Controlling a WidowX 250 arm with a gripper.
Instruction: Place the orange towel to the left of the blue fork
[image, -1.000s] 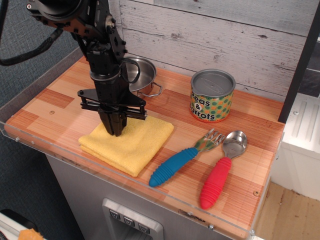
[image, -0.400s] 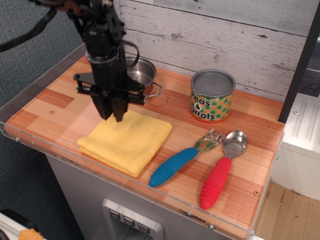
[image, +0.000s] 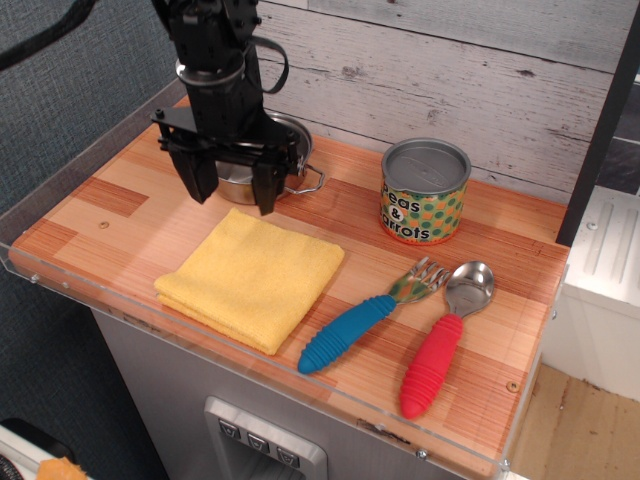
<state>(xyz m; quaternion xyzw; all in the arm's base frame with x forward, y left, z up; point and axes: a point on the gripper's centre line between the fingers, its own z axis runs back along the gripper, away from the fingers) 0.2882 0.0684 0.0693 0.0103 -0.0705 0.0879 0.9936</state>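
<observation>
The orange towel (image: 252, 279) lies flat and folded on the wooden counter, left of the blue fork (image: 367, 315). The fork has a ribbed blue handle and its metal tines point up and right. My gripper (image: 231, 190) hangs above the towel's far edge, in front of the steel pot. Its fingers (image: 265, 187) are spread apart and hold nothing. The gripper is clear of the towel.
A steel pot (image: 281, 152) stands behind the gripper, partly hidden by it. A peas and carrots can (image: 424, 190) stands at the back. A red-handled spoon (image: 440, 345) lies right of the fork. A clear plastic rim (image: 250, 350) edges the counter's front.
The gripper let go of the towel, opened its fingers and rose up and back toward the pot. The towel stays flat where it was.
</observation>
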